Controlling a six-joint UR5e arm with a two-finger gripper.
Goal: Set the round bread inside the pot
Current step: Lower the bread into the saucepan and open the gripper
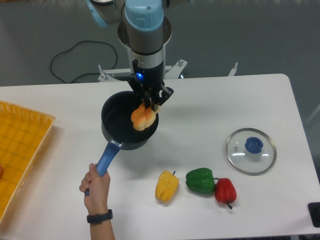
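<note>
The round bread, a lumpy orange-tan bun, hangs over the right part of the pot's opening. My gripper is shut on its top, fingers pointing down. The pot is a black round saucepan on the white table, left of centre, with a bright-blue handle running down-left. A person's hand grips the end of that handle. The pot's inside shows nothing but the bun above it.
A yellow pepper, a green pepper and a red pepper lie in a row near the table's front. A glass lid with a blue knob lies at the right. A yellow tray sits at the left edge.
</note>
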